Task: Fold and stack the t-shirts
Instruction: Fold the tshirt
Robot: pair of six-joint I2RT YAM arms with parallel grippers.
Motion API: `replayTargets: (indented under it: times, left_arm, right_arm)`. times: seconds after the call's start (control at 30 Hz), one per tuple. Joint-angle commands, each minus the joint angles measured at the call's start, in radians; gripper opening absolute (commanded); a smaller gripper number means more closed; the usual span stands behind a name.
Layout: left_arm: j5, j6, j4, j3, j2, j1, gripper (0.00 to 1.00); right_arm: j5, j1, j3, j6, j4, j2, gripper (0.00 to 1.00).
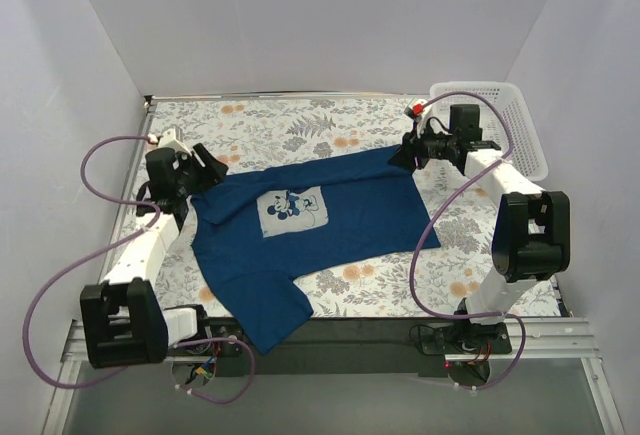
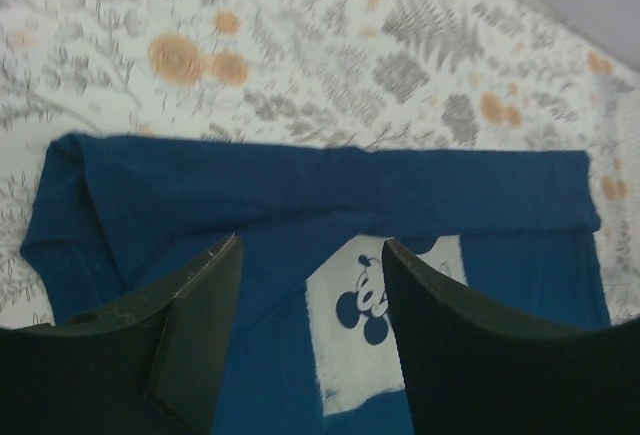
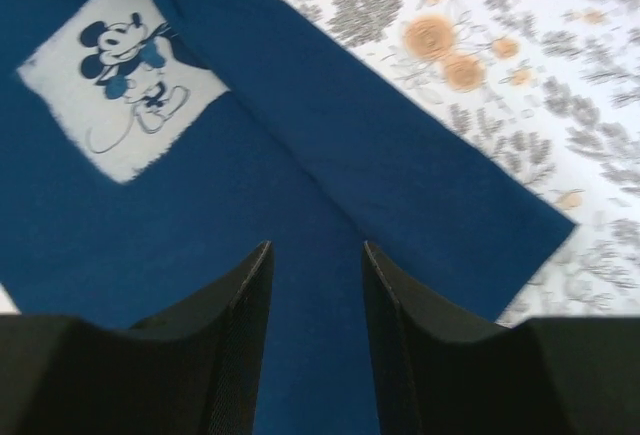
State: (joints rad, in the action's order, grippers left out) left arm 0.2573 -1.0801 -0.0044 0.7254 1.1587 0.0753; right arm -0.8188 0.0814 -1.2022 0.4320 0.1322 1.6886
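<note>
On the floral cloth (image 1: 300,125), the navy t-shirt (image 1: 350,217) has one long edge folded; left gripper (image 2: 310,255) and right gripper (image 3: 317,250) gape empty; further folds and stacking remain.

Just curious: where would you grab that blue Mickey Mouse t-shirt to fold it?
Probably the sleeve sticking out on the near side of the navy t-shirt. It lies flat and unfolded, so pinch its tip from the near-left side, closest to the left gripper.

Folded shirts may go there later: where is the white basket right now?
In the top view, the white basket sits at the far right corner of the table, just beyond the right gripper and apart from the navy t-shirt.
</note>
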Motion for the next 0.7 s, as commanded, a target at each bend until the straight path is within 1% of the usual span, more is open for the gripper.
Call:
replayTargets:
  times: [0.0,0.1,0.13,0.23,0.4,0.43,0.5,0.6,0.63,0.67]
  left_arm:
    - [-0.029,-0.011,-0.097,0.060,0.094,-0.008,0.54]
    - [-0.070,0.043,-0.107,0.101,0.177,-0.020,0.55]
    - [-0.076,0.066,-0.115,0.132,0.246,-0.022,0.55]
    - [-0.085,0.106,-0.169,0.183,0.356,-0.041,0.55]
    - [-0.138,0.137,-0.183,0.190,0.417,-0.062,0.55]
    - [-0.148,0.141,-0.187,0.195,0.423,-0.095,0.55]
    - [-0.182,0.154,-0.206,0.209,0.438,-0.111,0.55]
    - [-0.228,0.167,-0.227,0.212,0.446,-0.132,0.52]
    - [-0.239,0.172,-0.232,0.212,0.446,-0.140,0.48]
    - [-0.245,0.177,-0.242,0.213,0.449,-0.150,0.46]
  right_arm:
    - [-0.062,0.015,0.039,-0.053,0.033,-0.046,0.40]
    - [-0.077,0.015,0.055,-0.068,0.035,-0.040,0.40]
    - [-0.080,0.017,0.056,-0.073,0.037,-0.033,0.40]
    - [-0.089,0.017,0.061,-0.078,0.044,-0.026,0.39]
    - [-0.091,0.017,0.070,-0.076,0.044,-0.029,0.39]
    - [-0.092,0.017,0.069,-0.076,0.046,-0.027,0.39]
    - [-0.092,0.018,0.070,-0.076,0.047,-0.027,0.39]
    - [-0.092,0.015,0.070,-0.073,0.049,-0.026,0.39]
    - [-0.092,0.015,0.072,-0.073,0.050,-0.026,0.39]
    - [-0.092,0.015,0.073,-0.073,0.050,-0.027,0.39]
